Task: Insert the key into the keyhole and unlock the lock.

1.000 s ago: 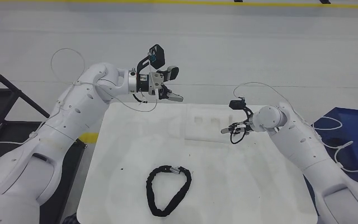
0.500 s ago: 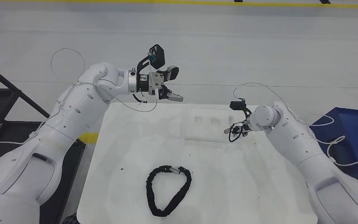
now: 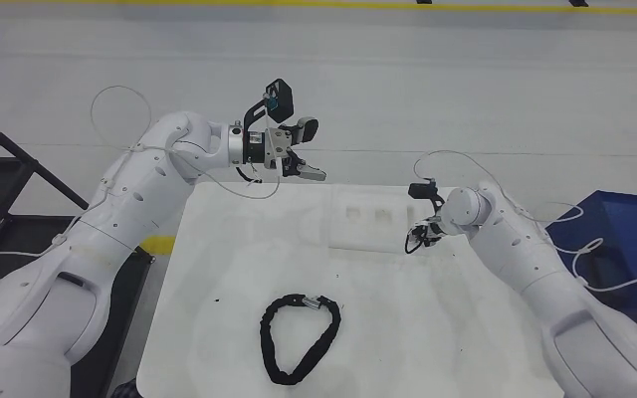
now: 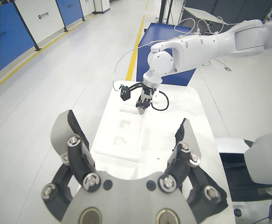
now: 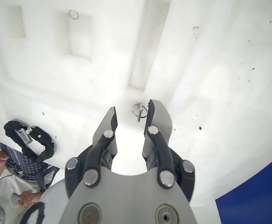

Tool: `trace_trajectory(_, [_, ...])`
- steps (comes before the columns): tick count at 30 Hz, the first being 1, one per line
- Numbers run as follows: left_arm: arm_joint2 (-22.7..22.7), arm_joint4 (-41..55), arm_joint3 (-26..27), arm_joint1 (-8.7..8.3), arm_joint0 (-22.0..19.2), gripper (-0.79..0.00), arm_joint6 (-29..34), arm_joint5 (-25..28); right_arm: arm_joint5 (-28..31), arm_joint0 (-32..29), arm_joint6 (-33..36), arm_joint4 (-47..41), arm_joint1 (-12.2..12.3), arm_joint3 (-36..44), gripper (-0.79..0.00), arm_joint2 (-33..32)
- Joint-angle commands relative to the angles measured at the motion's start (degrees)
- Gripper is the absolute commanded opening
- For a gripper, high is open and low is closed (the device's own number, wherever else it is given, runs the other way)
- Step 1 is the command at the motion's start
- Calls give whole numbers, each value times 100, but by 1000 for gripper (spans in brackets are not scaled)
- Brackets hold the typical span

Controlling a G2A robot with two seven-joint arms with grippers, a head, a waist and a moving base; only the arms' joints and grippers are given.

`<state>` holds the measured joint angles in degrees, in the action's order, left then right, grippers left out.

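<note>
The right end effector [image 5: 132, 108] is held low over the white surface [image 3: 448, 328], at the corner of the foam tray [image 3: 338, 237], with its fingers parted and nothing grasped. The key [image 5: 139, 113], a small metal one on a ring, is seen lying just beyond the fingertips, in the gap between them; whether one pad is touching the ring cannot be told. In the top view the same end effector [image 3: 413, 241] is placed at the tray's right end. A second ring [image 5: 73, 14] is seen in one of the tray's recesses. The lock [image 3: 299, 338], a black loop closed by a metal barrel, is laid flat on the near part of the surface, well apart from the key and the tray. The left end effector [image 4: 127, 121] is held above the far left edge of the surface, spread wide and released, with nothing between its fingers; in the top view it [image 3: 314, 171] is seen pointed toward the tray.
</note>
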<state>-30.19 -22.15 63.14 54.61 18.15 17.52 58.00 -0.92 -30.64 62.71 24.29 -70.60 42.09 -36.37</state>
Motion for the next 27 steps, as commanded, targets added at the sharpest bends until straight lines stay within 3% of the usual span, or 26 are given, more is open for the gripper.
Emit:
trace_trajectory(1, [0, 0, 0, 0, 0, 0, 0, 0, 8, 9, -10, 10, -22, -48, -514, 8])
trace_trajectory(9, [0, 0, 0, 0, 0, 0, 0, 0, -28, 51, -91, 51, -138, -298, -597, 46])
trace_trajectory(15, [0, 0, 0, 0, 0, 0, 0, 0, -97, 89, -168, 129, -215, -449, -785, 69])
trace_trajectory(27, [0, 0, 0, 0, 0, 0, 0, 0, -263, 258, 57, 438, -260, -336, -785, 42])
